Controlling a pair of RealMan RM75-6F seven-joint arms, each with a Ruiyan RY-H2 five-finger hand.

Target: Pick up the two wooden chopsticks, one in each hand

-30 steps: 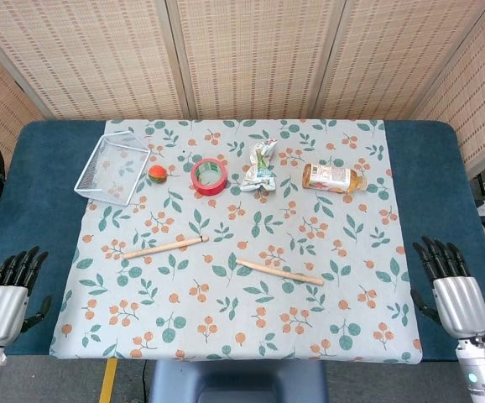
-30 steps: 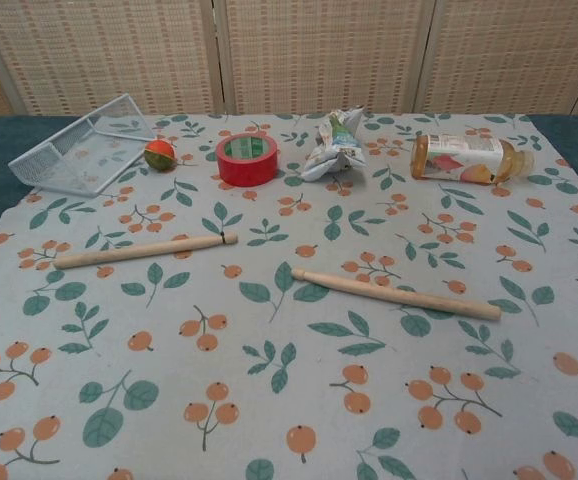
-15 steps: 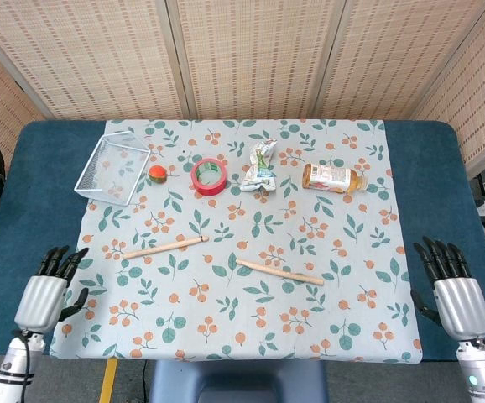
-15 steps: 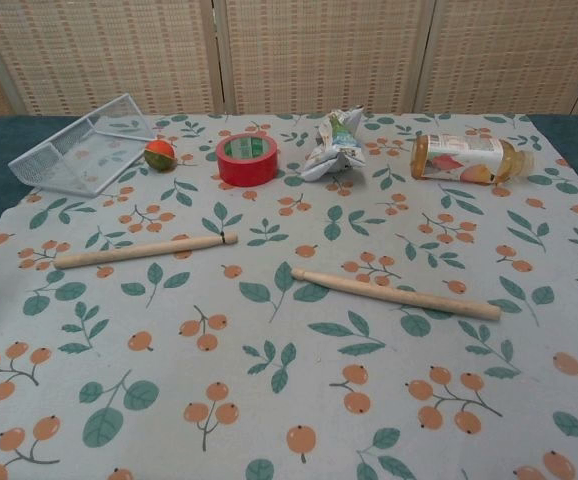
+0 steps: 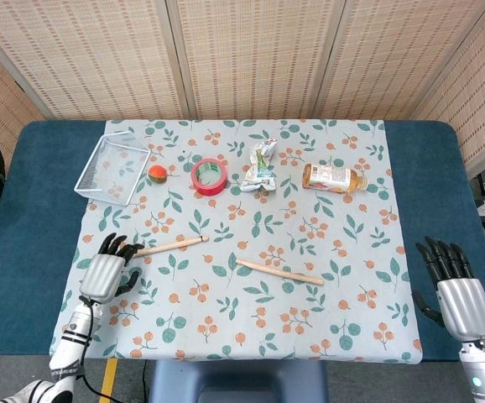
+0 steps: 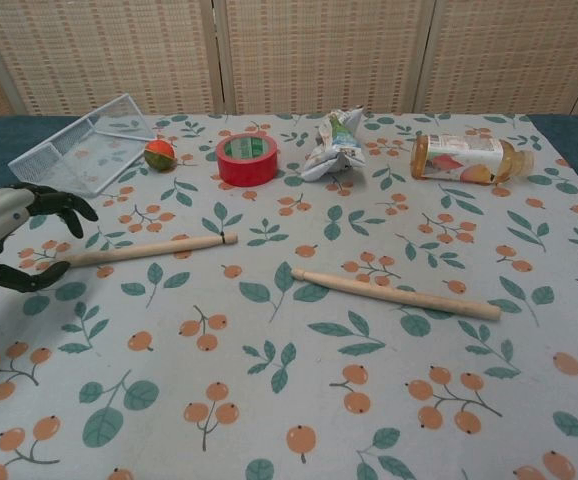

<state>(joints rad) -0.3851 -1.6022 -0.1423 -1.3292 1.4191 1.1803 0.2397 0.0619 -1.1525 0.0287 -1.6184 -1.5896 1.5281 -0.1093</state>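
Two wooden chopsticks lie on the floral cloth. The left chopstick (image 5: 170, 246) (image 6: 147, 249) points left to right, slightly uphill. The right chopstick (image 5: 279, 272) (image 6: 395, 294) lies near the middle, slanting down to the right. My left hand (image 5: 106, 270) (image 6: 9, 233) hovers at the left chopstick's thick end, fingers spread and curved around nothing. My right hand (image 5: 456, 295) stays at the table's right edge, fingers apart, holding nothing; the chest view does not show it.
Along the back stand a white wire basket (image 5: 112, 168) (image 6: 74, 152), a small red-green ball (image 5: 157, 173) (image 6: 159, 154), a red tape roll (image 5: 210, 175) (image 6: 247, 158), a crumpled wrapper (image 5: 261, 167) (image 6: 333, 144) and a lying bottle (image 5: 333, 178) (image 6: 466, 158).
My left hand has moved in from the table's left edge onto the cloth, up to the end of the left chopstick. The right hand has barely shifted.
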